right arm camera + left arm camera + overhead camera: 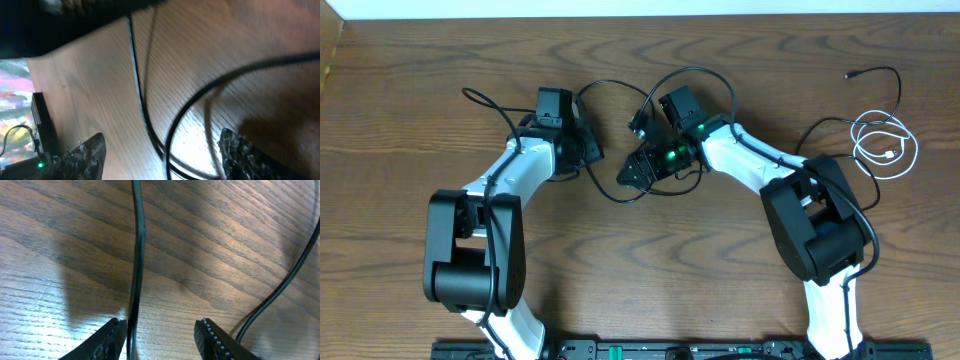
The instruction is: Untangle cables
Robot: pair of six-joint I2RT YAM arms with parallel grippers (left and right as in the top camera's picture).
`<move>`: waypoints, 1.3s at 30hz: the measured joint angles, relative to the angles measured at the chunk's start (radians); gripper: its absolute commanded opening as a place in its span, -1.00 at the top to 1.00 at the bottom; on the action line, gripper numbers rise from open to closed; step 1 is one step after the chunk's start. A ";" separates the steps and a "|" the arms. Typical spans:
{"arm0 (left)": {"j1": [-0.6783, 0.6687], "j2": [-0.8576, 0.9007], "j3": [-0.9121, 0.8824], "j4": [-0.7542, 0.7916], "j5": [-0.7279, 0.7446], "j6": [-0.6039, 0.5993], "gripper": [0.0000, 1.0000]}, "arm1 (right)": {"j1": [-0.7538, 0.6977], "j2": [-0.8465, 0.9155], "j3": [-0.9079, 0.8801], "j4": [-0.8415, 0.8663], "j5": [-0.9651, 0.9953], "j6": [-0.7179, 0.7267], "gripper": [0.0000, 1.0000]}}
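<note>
Left wrist: black cable [136,255] passes between spread left tool [161,326].

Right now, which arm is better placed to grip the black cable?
Left gripper, probably: open jaws straddle a single straight strand of the black cable. Right gripper is open too, but two strands lie in its gap, view blurred.
</note>
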 measured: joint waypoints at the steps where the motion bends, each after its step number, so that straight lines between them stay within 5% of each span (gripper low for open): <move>1: 0.000 0.000 0.000 -0.007 -0.001 0.000 0.04 | 0.000 0.006 0.000 -0.011 0.002 0.000 -0.35; 8: 0.000 0.000 0.000 -0.072 0.055 -0.008 0.05 | 0.010 0.019 -0.009 -0.016 -0.033 -0.001 -0.30; 14: 0.000 0.000 0.000 -0.055 0.053 -0.009 0.05 | 0.029 0.020 -0.055 0.041 -0.099 -0.002 0.02; 20: 0.000 0.000 0.000 -0.017 0.006 -0.012 0.08 | 0.029 0.032 -0.060 0.067 -0.125 -0.004 0.68; 23: 0.000 0.000 -0.001 -0.011 -0.001 -0.021 0.35 | 0.029 0.035 -0.060 0.068 -0.129 0.001 0.98; 27: 0.000 0.000 -0.001 -0.013 0.000 -0.025 0.53 | 0.029 0.035 -0.060 0.069 -0.135 0.008 0.98; 39: 0.000 0.000 -0.003 -0.144 0.128 -0.026 0.60 | 0.014 0.035 -0.060 0.100 -0.136 0.028 0.97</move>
